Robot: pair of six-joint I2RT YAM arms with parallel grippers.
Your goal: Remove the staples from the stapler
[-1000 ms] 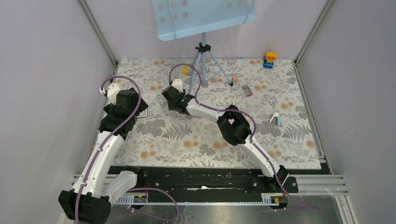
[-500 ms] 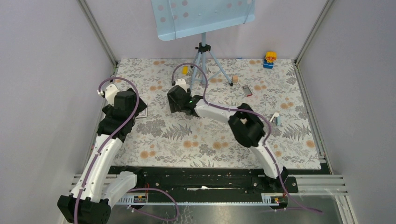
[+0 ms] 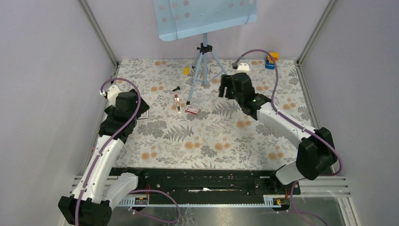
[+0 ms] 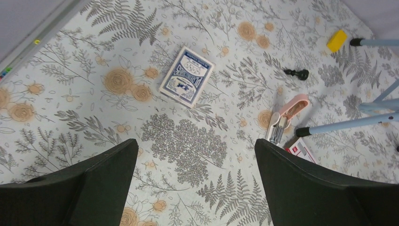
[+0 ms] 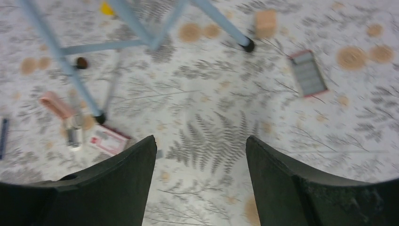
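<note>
The left arm [image 3: 106, 150] runs up along the left edge of the tabletop, its wrist bent down over the cloth. The left gripper [image 4: 195, 146] hangs with its 2 broad black fingers [image 4: 75, 188] spread wide, holding nothing. The right arm [image 3: 287, 125] folds at an elbow by the right edge and reaches toward the far edge. The right gripper [image 5: 200, 141] also hangs with its fingers wide apart and empty.

The stapler [image 3: 177, 102] lies flat in the far left-of-middle part of the table. It is pink plastic, hinged open, with its metal channel showing. A flat red-and-white box [image 3: 191, 110] sits just beside it. 1 foot of the pale blue tripod [image 3: 204, 61] stands between them. A blue patterned card deck [image 4: 187, 76] lies near the left edge. The tablecloth [image 3: 211, 141] is printed with grey ferns and orange flowers.
</note>
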